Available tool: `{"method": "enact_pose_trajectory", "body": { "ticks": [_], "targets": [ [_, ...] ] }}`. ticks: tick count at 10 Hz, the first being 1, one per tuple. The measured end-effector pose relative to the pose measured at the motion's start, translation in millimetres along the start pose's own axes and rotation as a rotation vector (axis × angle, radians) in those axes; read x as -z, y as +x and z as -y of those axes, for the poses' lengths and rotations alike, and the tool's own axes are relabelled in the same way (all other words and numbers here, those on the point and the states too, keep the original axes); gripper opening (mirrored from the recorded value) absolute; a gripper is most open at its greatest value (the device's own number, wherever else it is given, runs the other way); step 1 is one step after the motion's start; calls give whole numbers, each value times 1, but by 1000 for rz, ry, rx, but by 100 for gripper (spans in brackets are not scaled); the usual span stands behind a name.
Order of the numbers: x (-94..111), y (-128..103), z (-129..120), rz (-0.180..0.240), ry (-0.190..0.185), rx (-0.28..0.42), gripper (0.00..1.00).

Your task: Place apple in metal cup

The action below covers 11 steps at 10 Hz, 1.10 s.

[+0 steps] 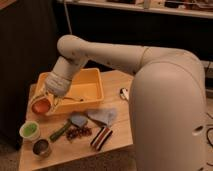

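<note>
Above the wooden surface point(118, 140), at the left end of the yellow bin point(92, 82), the gripper point(45, 103) is seen clamped on the apple point(40, 107). Pickup appears done. Transfer to the metal cup point(41, 148), near the front edge, and release are left.

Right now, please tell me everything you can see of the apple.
The apple is small, round, orange-red and smooth-looking. The gripper is shut on it at a slant, covering only part of it. It is held beside a near corner of the yellow bin, over the wooden table, not yet over the metal cup.
</note>
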Motion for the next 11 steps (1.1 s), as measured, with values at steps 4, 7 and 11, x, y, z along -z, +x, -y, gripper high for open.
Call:
{"method": "enact_pose_trajectory", "body": {
  "ticks": [4,7,11],
  "targets": [
    [-87,-15,15,-106,-15,0,18],
    [-132,-16,26,-166,-23,-21,18],
    [-150,-8,31,-203,-7,-42,18]
  ]
}}
